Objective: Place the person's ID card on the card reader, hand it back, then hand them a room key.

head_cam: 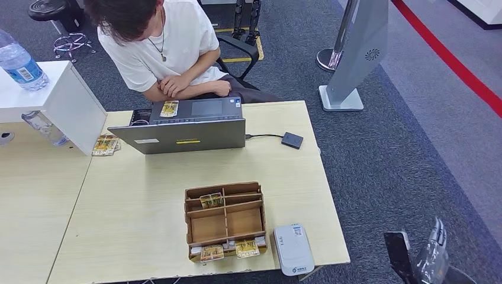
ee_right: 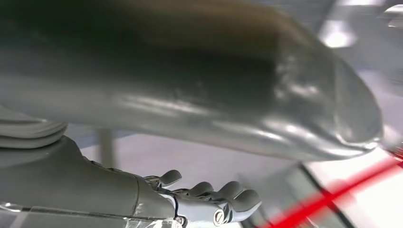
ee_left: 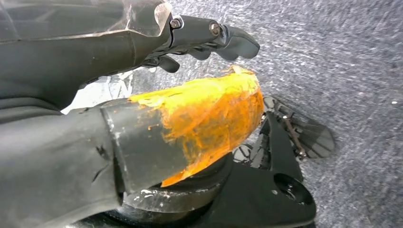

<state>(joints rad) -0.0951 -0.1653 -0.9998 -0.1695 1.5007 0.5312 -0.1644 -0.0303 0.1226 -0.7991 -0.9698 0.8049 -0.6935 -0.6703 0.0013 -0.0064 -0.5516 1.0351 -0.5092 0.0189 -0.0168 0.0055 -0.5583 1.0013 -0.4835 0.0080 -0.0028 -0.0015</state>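
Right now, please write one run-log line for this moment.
right hand: empty, low beside table | left hand: empty, over carpet | white card reader: bare | wooden card organizer: untouched | phase: not started

A mock reception desk set up in an office or lab space.

From my head view I see grey office carpet (head_cam: 414, 154) with a red barrier belt (head_cam: 450, 59), a pale wood tabletop (head_cam: 136, 207) with an open laptop (head_cam: 183, 133) and a person (head_cam: 166, 47) seated behind it on a wheeled office chair (head_cam: 240, 53). A wooden card organizer (head_cam: 225, 220) with cards in its slots and a white card reader (head_cam: 294, 248) sit at my near edge, like a check-in counter. A grey standing kiosk (head_cam: 355, 53) stands on the carpet beyond the tabletop.
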